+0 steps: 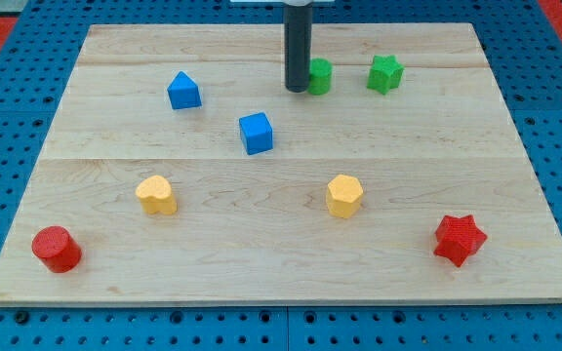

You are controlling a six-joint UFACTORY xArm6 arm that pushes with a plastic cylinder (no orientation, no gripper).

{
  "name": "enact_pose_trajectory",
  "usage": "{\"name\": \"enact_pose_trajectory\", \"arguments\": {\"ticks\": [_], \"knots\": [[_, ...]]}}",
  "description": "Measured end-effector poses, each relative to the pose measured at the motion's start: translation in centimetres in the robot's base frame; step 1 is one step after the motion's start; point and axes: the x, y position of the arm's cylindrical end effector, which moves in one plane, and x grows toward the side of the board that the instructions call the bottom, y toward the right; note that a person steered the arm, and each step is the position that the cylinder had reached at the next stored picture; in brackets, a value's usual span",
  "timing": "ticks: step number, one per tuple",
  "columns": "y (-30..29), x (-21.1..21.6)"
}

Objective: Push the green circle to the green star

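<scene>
Near the surface's (281, 263) top edge, my tip (298, 90) is touching the green circle's (320, 75) left side; the green star (384, 73) is sitting just beyond. No fingers here. An off-centre push risks the circle slipping past.

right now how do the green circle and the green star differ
The green circle is round with a smooth outline; the green star has points. The green circle sits right against my tip, partly hidden behind the rod, while the green star stands apart to the view's right, fully visible. Both are green, similar in size, near the board's top edge.
</scene>
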Motion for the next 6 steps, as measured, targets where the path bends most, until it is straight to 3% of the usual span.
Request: {"name": "enact_pose_trajectory", "arguments": {"ticks": [5, 6], "knots": [[-1.0, -4.1], [2.9, -4.0]]}}
